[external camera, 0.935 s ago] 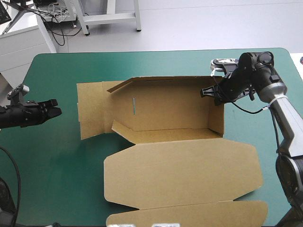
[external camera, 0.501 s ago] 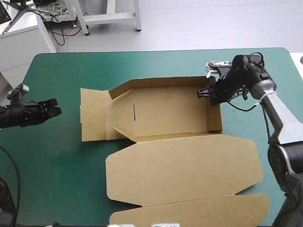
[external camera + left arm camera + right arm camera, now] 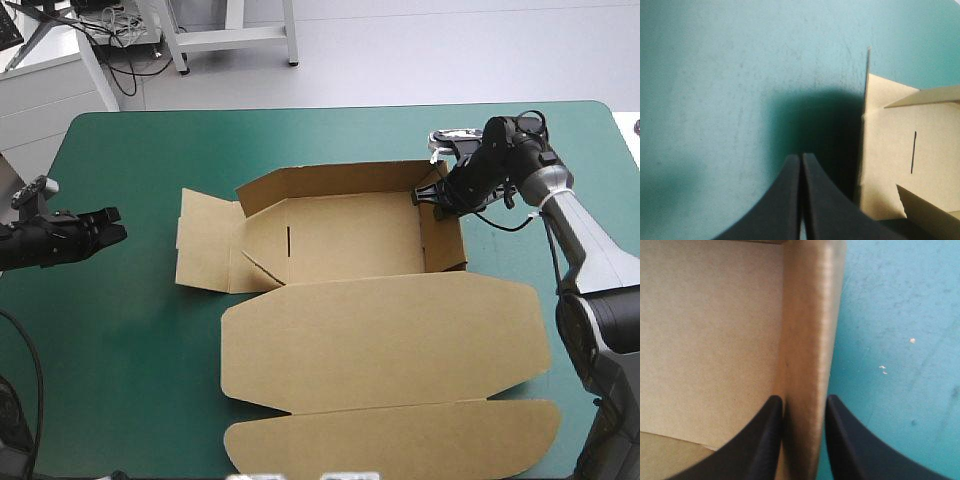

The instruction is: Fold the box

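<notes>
The brown box sits mid-table as an open tray. Its back wall and right end wall stand raised, and its broad lid lies flat toward the near edge. A left end flap sticks out, raised off the cover. My right gripper is at the box's right end. In the right wrist view its fingers are astride that end wall, one inside and one outside. My left gripper hovers shut over the table's left side, apart from the box. The left wrist view has its pointed tip short of the box's left flap.
A band of teal-green cover separates my left gripper from the box's left flap. The lid's outer flap reaches close to the table's near edge. The right end wall stands near the table's right side.
My right gripper has shifted a little leftward with the right end wall, which now stands more upright. The box's left end has slid to the right. The left arm has not moved.
</notes>
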